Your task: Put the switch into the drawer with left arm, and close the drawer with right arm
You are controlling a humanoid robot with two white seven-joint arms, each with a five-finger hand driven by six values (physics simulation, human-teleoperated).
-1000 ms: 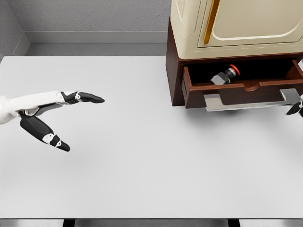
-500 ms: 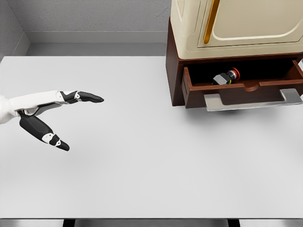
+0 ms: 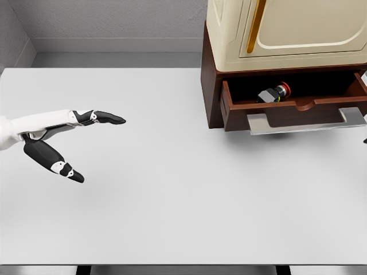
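Observation:
The switch (image 3: 274,93), a grey body with a red button, lies on its side inside the open brown drawer (image 3: 261,110). The drawer sticks out from the cabinet's base, and its flat grey handle (image 3: 307,122) runs along the front. My left hand (image 3: 100,150) hovers over the table at the far left, well away from the drawer. Its fingers are spread and it holds nothing. At the right picture edge, below the handle's end, only a tiny dark sliver (image 3: 365,140) of my right hand shows.
A cream cabinet (image 3: 287,28) with a closed door sits on the brown base (image 3: 209,86) at the back right of the white table (image 3: 172,200). A grey wall runs behind the table.
My right hand, seen a second ago at the handle's right end, has pulled back to the picture edge. The switch has settled slightly in the drawer. My left hand has barely moved.

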